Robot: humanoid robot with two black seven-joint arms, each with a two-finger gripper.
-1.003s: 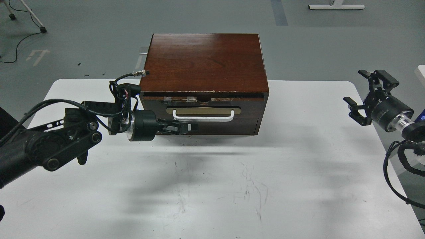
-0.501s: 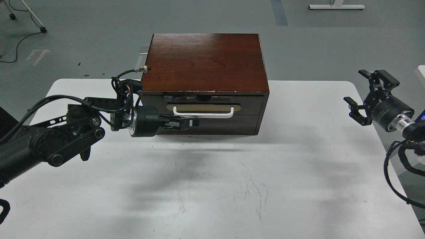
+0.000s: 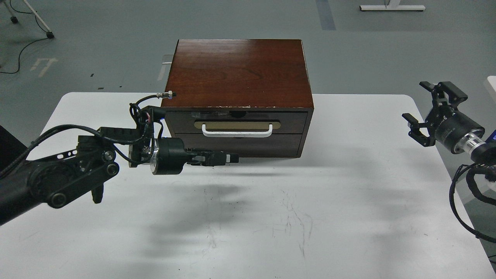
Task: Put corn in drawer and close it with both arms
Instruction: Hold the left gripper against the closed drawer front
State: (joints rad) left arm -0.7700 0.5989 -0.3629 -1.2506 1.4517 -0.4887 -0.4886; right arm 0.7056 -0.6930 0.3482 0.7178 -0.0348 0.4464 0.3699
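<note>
The drawer (image 3: 236,122), dark brown with a white bar handle (image 3: 237,133) on a tan plate, sits flush in the reddish-brown wooden cabinet (image 3: 237,71) at the back of the table. The corn is out of view. My left gripper (image 3: 228,158) lies sideways just in front of the plain lower panel, below the handle; its fingers look pressed together and hold nothing. My right gripper (image 3: 419,113) hovers at the table's right edge, far from the cabinet, open and empty.
The white table (image 3: 271,217) carries only the cabinet. Loose black cables hang from both arms. The grey floor behind holds stand legs (image 3: 391,7) and a cable.
The drawer has gone from slightly open to fully shut. My left gripper then drew back from the drawer front toward me and a little lower. The right arm has barely moved.
</note>
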